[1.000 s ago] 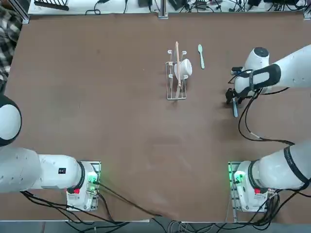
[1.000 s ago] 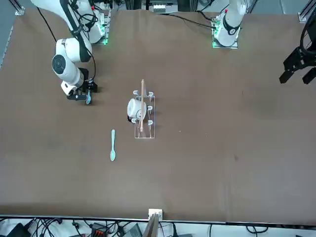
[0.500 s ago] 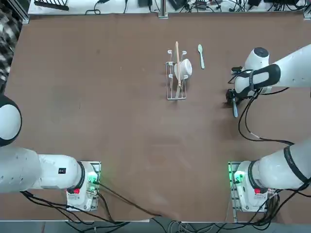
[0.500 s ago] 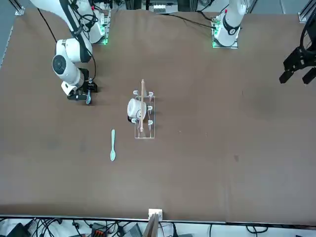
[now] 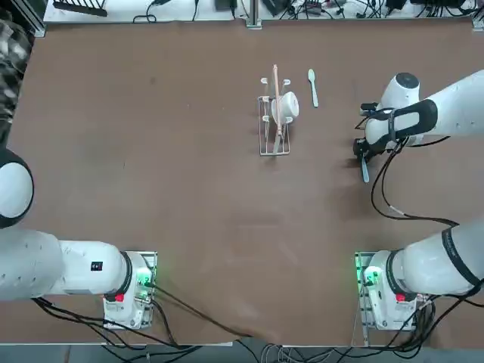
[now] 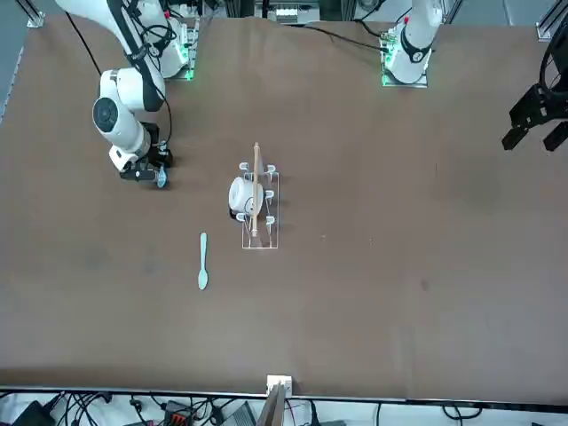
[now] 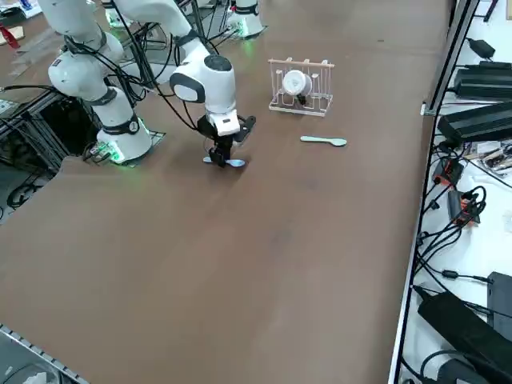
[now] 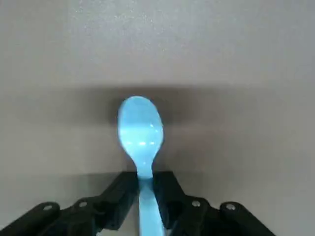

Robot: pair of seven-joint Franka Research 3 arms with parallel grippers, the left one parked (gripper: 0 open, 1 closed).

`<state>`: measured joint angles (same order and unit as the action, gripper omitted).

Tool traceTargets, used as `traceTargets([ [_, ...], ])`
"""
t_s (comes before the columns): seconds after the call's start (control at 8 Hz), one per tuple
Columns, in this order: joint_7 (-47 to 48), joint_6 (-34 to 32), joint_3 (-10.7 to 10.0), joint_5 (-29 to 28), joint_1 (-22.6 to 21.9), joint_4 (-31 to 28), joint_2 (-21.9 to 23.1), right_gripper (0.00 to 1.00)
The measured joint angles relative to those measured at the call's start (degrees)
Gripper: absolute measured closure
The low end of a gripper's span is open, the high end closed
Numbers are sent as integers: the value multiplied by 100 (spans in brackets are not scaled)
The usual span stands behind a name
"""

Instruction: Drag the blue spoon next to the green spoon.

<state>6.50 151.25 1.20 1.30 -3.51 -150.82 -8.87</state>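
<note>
- Pinching the neck of the blue spoon [image 8: 141,132] just behind its bowl, the right end effector [image 8: 145,189] sits low at the worktop [image 5: 189,197], its two black fingers [image 8: 120,194] closed against either side of the handle.
- From overhead, the blue spoon [image 5: 365,168] lies on the robot's right side of the worktop, mostly hidden under the wrist, with only one end of it poking out toward the robot.
- The green spoon [image 5: 312,87] rests farther from the robot and toward the centre, well apart from the blue one, just beside a small wire rack [image 5: 274,125] that holds a white cup [image 5: 288,106] and a wooden stick [image 5: 277,94].
- The step in hand looks like the start of the drag: the grip is made, the travel is not.
- To do it well, keep the spoon low and flat so that it slides rather than lifts, and keep the pinch firm, since a slim plastic handle could pivot between the fingers.
- Steer away from the robot and inward toward the open side of the green spoon, the side away from the rack.
- Stop short of touching the green spoon, so it is not nudged into the rack.
</note>
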Motion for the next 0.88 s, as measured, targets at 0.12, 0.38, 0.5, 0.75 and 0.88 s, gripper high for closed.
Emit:
traceTargets([
  [0.12,0,0,0,0,0,0,0,69],
  [0.38,0,-11,0,0,1,-2,20,72],
  [0.5,0,-13,0,0,1,-3,28,73],
  [0.75,-7,-29,0,0,1,8,96,81],
  [0.88,-8,16,1,0,-8,46,81,82],
])
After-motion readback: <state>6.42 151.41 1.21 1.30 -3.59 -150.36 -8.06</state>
